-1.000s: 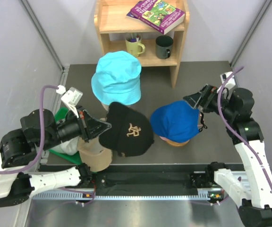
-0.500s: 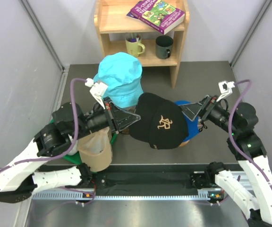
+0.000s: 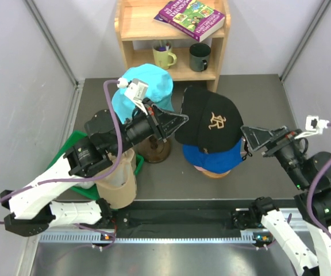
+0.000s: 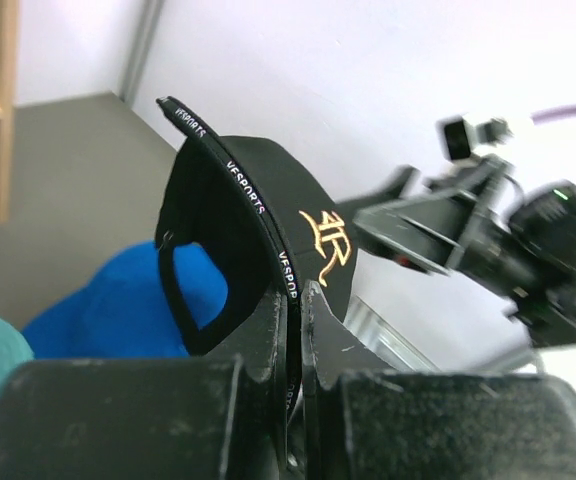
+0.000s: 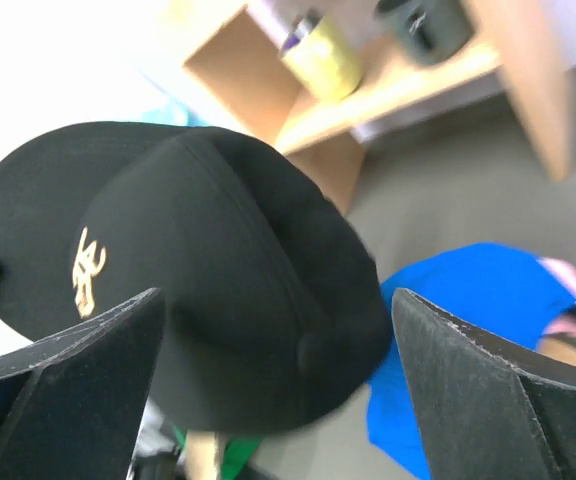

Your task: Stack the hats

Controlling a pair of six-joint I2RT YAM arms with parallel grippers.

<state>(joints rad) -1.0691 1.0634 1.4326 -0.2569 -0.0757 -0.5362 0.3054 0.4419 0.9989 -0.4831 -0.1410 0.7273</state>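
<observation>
- Over the middle of the dark grey table, a black cap (image 3: 208,123) hangs tilted above a royal blue cap (image 3: 211,160). From overhead it covers the blue one's far half, and whether the two touch cannot be told.
- The black cap is smooth structured cloth with a rounded crown, gold embroidery on the front and small white lettering along the stiff brim's edge (clearest from the left wrist camera).
- The left gripper (image 3: 180,119) has its two dark fingers (image 4: 268,335) pinched tight on that brim edge, carrying the cap.
- The right gripper (image 3: 249,140) sits just beside the blue cap with its jaws spread wide and nothing between them.
- The blue cap is soft and domed, resting on a round wooden stand (image 3: 214,173). A sliver of pink fabric (image 5: 566,292) shows beneath its rim.
- Behind the left arm, a cyan bucket hat (image 3: 157,80) with a floppy brim sits beyond an empty dark round-based post (image 3: 153,150).
- A tan cloth shape (image 3: 116,185) lies near the left arm's base.
- At the far edge, a pale wooden shelf (image 3: 220,69) holds a book (image 3: 189,17) and two mugs, one yellow-green (image 3: 164,56) and one dark (image 3: 200,56).
</observation>
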